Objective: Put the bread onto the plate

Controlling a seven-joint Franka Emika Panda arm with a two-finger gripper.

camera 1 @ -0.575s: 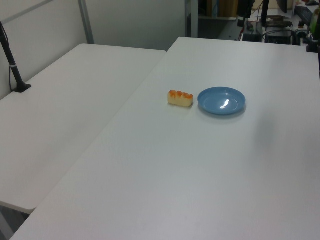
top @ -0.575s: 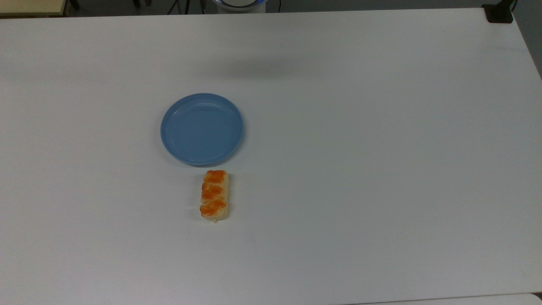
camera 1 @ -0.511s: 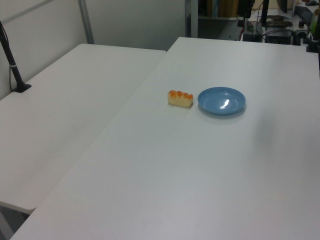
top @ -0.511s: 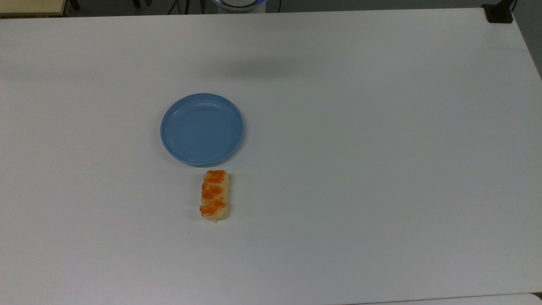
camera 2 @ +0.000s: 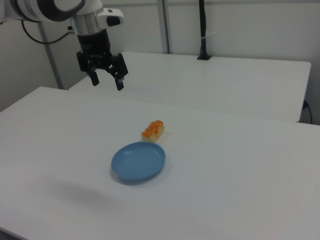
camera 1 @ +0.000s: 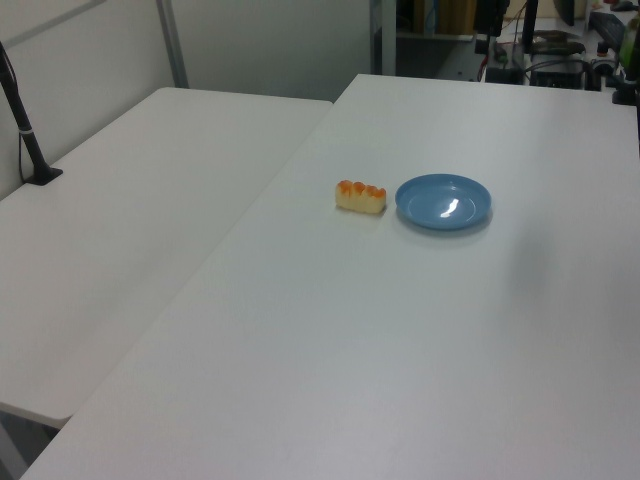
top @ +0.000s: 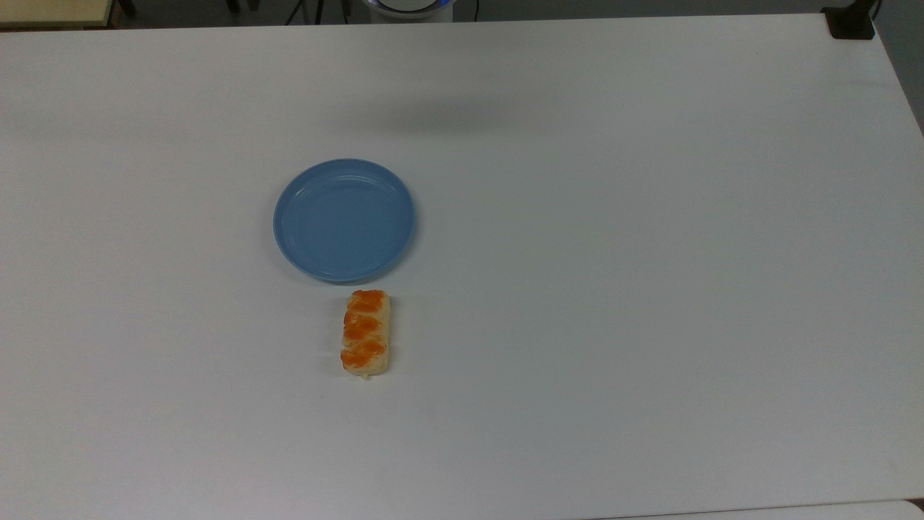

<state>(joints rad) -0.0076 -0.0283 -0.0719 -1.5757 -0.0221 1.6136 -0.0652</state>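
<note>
The bread (top: 367, 334), a small pale-tan stick with orange patches on top, lies on the white table just below the plate in the top view. The light blue round plate (top: 343, 219) has nothing on it. In the left view the bread (camera 1: 361, 196) lies just left of the plate (camera 1: 443, 202). In the right view the bread (camera 2: 153, 130) rests beyond the plate (camera 2: 138, 162). My gripper (camera 2: 107, 82) hangs open high above the table in the right view, up and to the left of both, holding nothing.
A second white table (camera 1: 150, 190) adjoins along the left view's left. A black post (camera 2: 203, 30) stands on the far table in the right view. A black clamp (top: 850, 23) sits at the top view's upper right corner.
</note>
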